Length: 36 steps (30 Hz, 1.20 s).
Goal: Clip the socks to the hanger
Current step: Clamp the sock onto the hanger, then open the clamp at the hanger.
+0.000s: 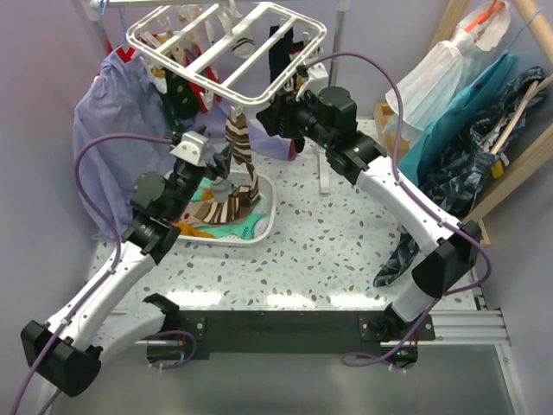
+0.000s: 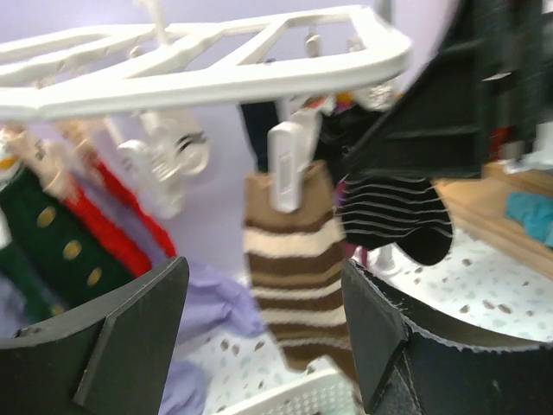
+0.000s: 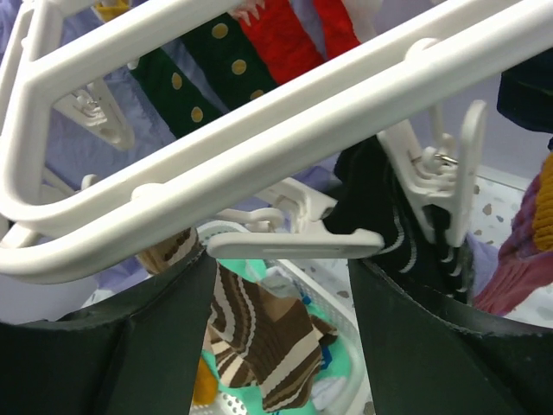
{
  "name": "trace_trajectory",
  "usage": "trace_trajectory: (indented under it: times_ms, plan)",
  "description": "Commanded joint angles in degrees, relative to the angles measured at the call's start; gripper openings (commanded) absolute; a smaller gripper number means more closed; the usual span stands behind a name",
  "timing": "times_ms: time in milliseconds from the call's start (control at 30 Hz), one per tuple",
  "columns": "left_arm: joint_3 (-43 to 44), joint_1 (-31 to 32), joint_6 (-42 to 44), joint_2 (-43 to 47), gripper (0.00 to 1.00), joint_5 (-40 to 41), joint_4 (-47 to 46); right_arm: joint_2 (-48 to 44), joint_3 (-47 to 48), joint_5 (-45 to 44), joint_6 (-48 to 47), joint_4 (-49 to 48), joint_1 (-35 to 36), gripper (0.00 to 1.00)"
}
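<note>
The speckled table (image 1: 346, 251) carries both arms, with a lavender shirt (image 1: 112, 130) hanging at the far left. The hanger (image 2: 216, 82) is suspended above the far centre of the table, tilted, its white bars spanning the area over both grippers. A white basket (image 1: 259, 232) sits on the table below it, left of centre, and holds a heap of socks (image 1: 226, 207), brown-striped and teal among them.

The left gripper (image 2: 259, 346) is raised over the basket, its fingers wide apart and holding nothing. A brown-cream striped sock (image 2: 289, 285) hangs from the hanger by a white clip (image 2: 288, 164). In the wrist view it is framed in the gap between the fingers, beyond their tips. Whether it touches them cannot be told.

The right gripper (image 3: 276, 346) is up at the hanger's near right corner, fingers likewise apart with nothing between them. A loose clip arm (image 3: 294, 245) lies level just above the gap. A black-white striped sock (image 3: 389, 216) is clipped just right of it, close to the right finger.

A green dotted sock (image 3: 177, 86) and a red sock (image 3: 276, 35) hang on the far side.
</note>
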<state>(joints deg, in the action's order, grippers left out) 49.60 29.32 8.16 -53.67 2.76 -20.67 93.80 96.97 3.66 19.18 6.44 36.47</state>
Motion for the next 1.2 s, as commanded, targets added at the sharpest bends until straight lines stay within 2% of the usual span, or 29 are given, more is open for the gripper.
trace_trajectory:
  times_ms: [0,67,167,367,733,933,1167]
  plan:
    - [-0.12,-7.42,-7.72,0.85,0.77,-4.94,3.53,-2.92,-0.20,-2.61,-2.04,-2.22,-1.49,0.67]
    - [-0.47,-11.37,-10.09,0.41,0.79,-6.10,2.04,-3.09,-0.20,-2.69,-2.30,-2.13,-2.01,0.67]
    - [0.14,-13.76,-10.10,-1.61,0.79,-7.60,-0.15,-3.10,-0.03,-2.61,-2.74,-2.13,-2.63,0.67]
    - [3.21,-14.64,-9.57,-7.05,0.79,-11.37,-6.83,-3.10,-0.02,-2.17,-3.01,-1.95,-3.60,0.68]
    - [7.35,-15.96,-6.50,-15.23,0.77,-13.57,-17.03,-3.10,-0.20,0.90,-2.57,-1.95,-3.86,0.68]
    - [9.54,-16.05,-6.41,-18.92,0.61,-14.19,-20.02,-3.18,-0.29,3.71,-2.66,-1.95,-3.77,0.68]
    - [11.65,-16.05,-7.37,-22.35,0.43,-15.42,-21.43,-4.76,-2.56,12.93,-4.67,-2.92,-3.86,0.69]
